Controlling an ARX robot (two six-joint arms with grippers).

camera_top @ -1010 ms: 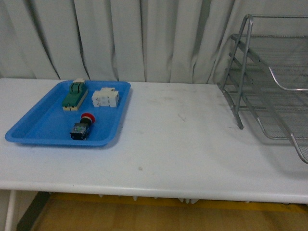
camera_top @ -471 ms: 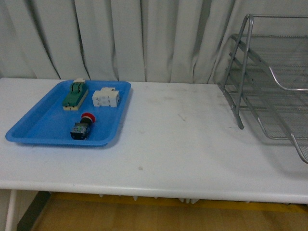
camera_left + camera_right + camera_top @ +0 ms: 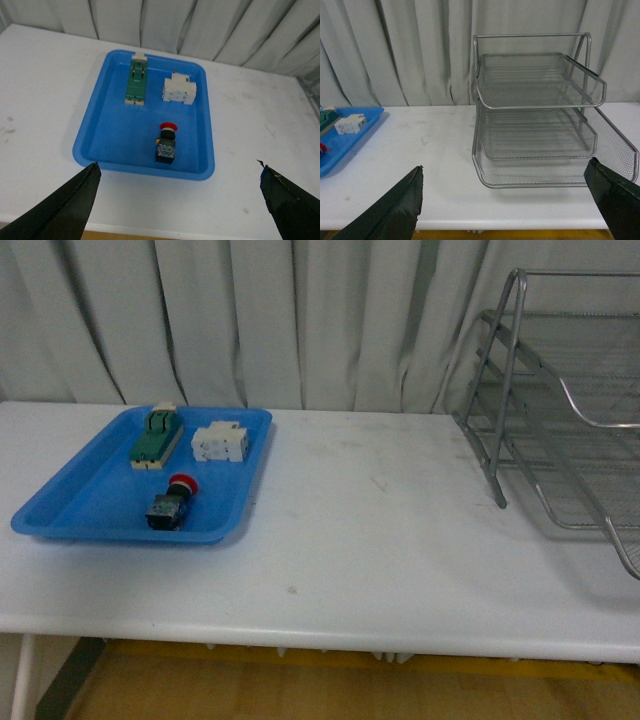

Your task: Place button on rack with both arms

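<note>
The button (image 3: 170,503) lies on its side in the near part of a blue tray (image 3: 70,505), red cap toward the curtain; the left wrist view shows the button (image 3: 166,144) too. The silver three-tier wire rack (image 3: 560,420) stands at the table's right, and the right wrist view faces the rack (image 3: 540,120) head-on. My left gripper (image 3: 179,200) hangs open above the table's front edge, short of the tray. My right gripper (image 3: 505,202) is open too, in front of the rack's lowest tier. Neither arm shows in the front view.
In the blue tray (image 3: 100,145) a green oblong block (image 3: 136,80) and a white blocky component (image 3: 179,89) lie behind the button. A grey curtain (image 3: 250,320) hangs behind the white table (image 3: 370,540). The table's front edge runs close below both grippers.
</note>
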